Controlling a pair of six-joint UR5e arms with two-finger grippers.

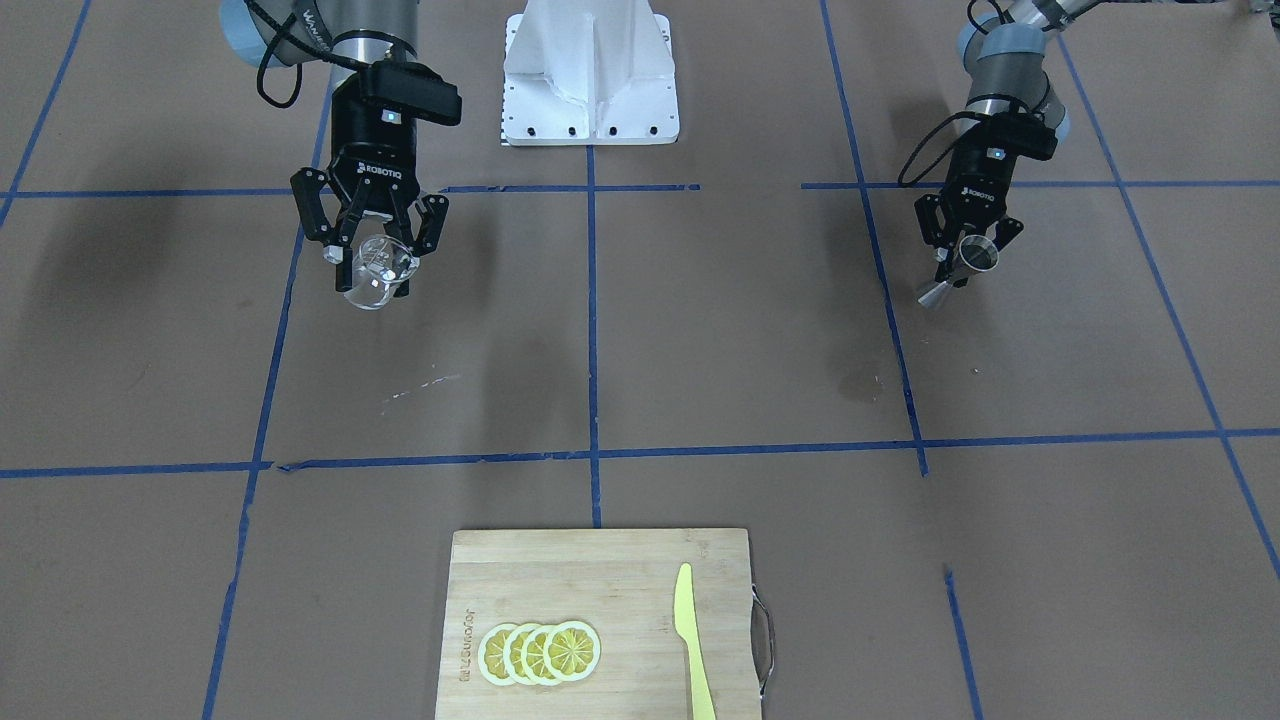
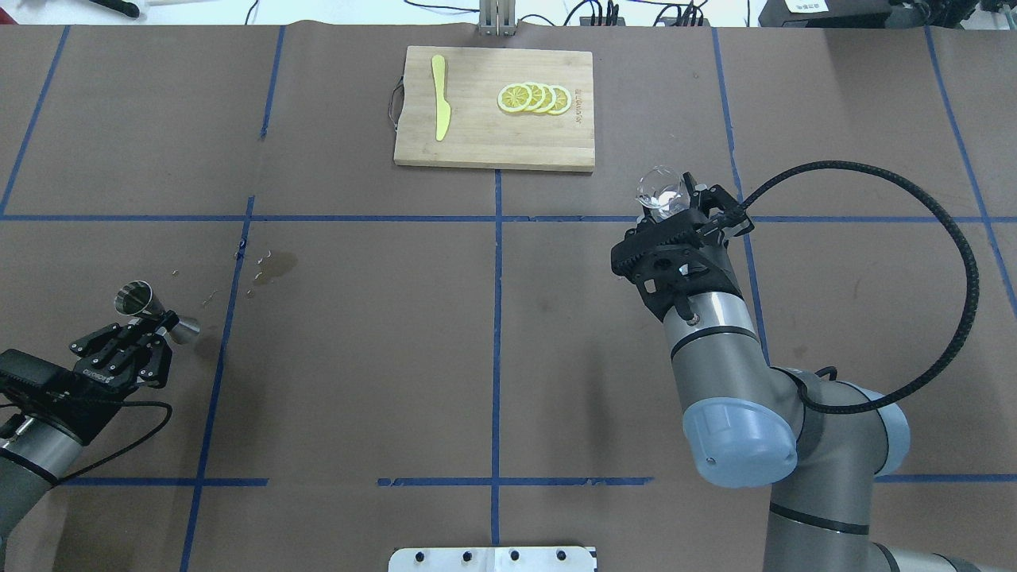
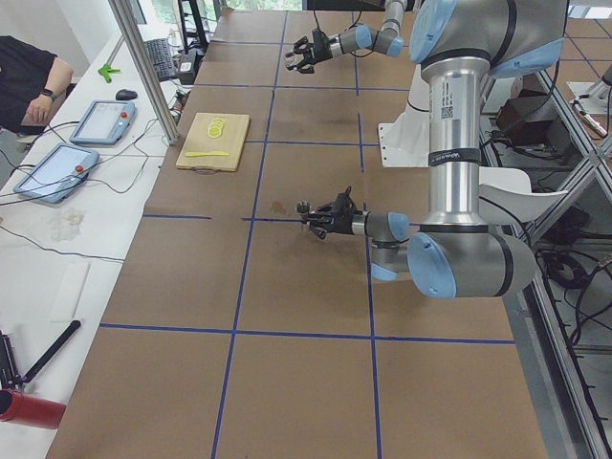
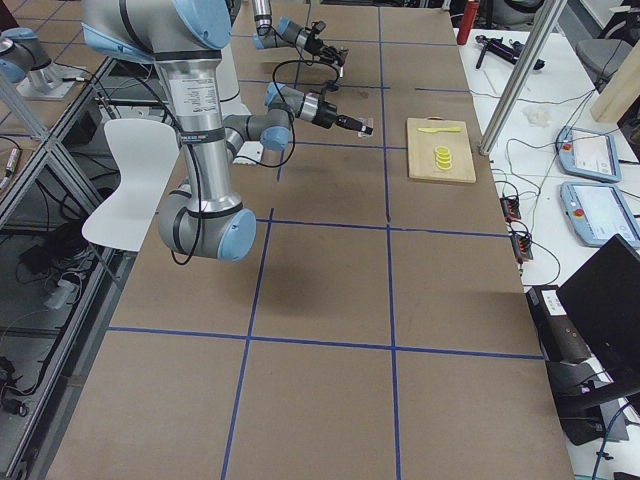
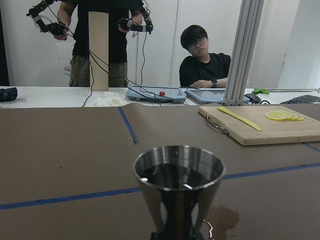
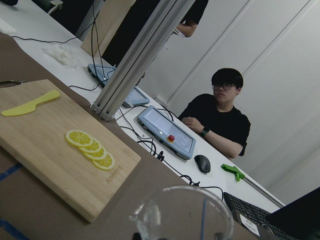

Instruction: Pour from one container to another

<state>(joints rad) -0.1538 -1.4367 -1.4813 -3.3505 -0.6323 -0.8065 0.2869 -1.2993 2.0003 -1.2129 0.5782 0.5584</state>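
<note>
Two UR5e arms work over a table (image 2: 357, 357) covered in brown paper and gridded with blue tape. The right arm (image 2: 715, 357) reaches out towards a wooden board (image 2: 477, 143) at the far edge, while the left arm (image 2: 24, 461) sits well apart at its own end.

"ROBOTIQ" is printed in white on the right gripper (image 1: 375, 255) in the front-facing view. White lettering higher up that arm is cut off by the frame. A mark branded on the board is too small to read.

The right gripper's fingers grip the clear cup (image 1: 378, 272) by its sides, near the board's corner and clear of the paper. The left gripper (image 2: 151, 318) is clamped on the steel jigger (image 2: 147, 306) at its narrow waist, far from the cup.

A yellow knife (image 2: 439, 107) lies along the board by its wire handle. Four overlapping lemon slices (image 2: 534, 98) lie towards its other end.

The left wrist camera looks into the jigger's upper cone, which holds something dark and glossy. The right wrist camera catches just the cup's rim, and nothing can be made out inside. Both wrist cameras also show a seated person in black behind two tablet consoles. The overhead view shows a wet stain (image 2: 278, 262) on the paper near the jigger.
</note>
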